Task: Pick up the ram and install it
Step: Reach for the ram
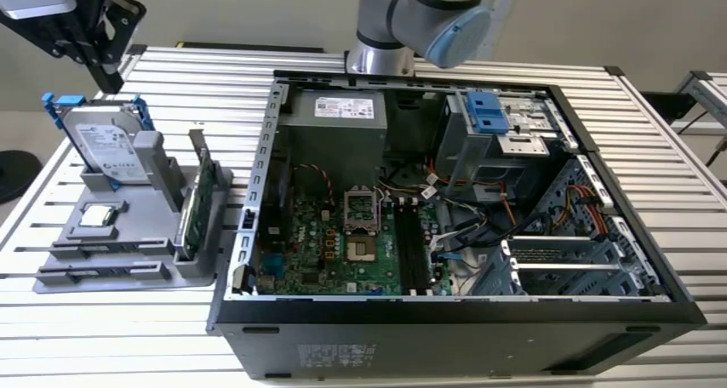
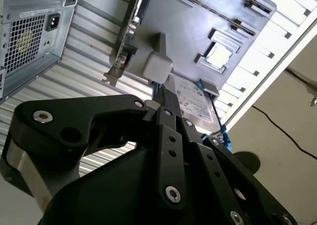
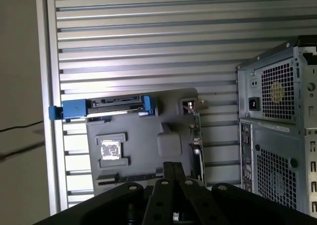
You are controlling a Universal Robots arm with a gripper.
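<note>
Well, the biggest thing is the table (image 1: pixel 114 337), made of silver slats. It lies well below the pincer (image 1: pixel 111 80). On the table sits an open computer case (image 1: pixel 455 345). It is lower than the pincer and off to its side, toward the exterior view's right. The robot arm (image 1: pixel 420 14) stands behind the case.

A gray holder (image 1: pixel 148 226) lies on the table under the pincer. Both wrist views look past the fingertips and down onto it. A silver hard drive (image 1: pixel 108 145) with blue rails stands up in the holder. In the exterior view it is the thing nearest to the pincer, just below the tips. A green card (image 1: pixel 196 205) stands on its edge in the holder, on the side next to the case. It is farther from the pincer than the drive. A small square chip (image 1: pixel 100 216) lies flat in the holder, also farther from the pincer than the drive.

The pincer hangs up in the air and is well apart from all these things. In both wrist views its two fingers (image 3: pixel 167 173) look pressed together. I cannot tell if something thin is squeezed between them.

I cannot tell where the ram is. Inside the case, far from the pincer, long dark slots (image 1: pixel 411 243) run along the green board (image 1: pixel 306 252), but they are too dark to tell if a stick sits in them.
</note>
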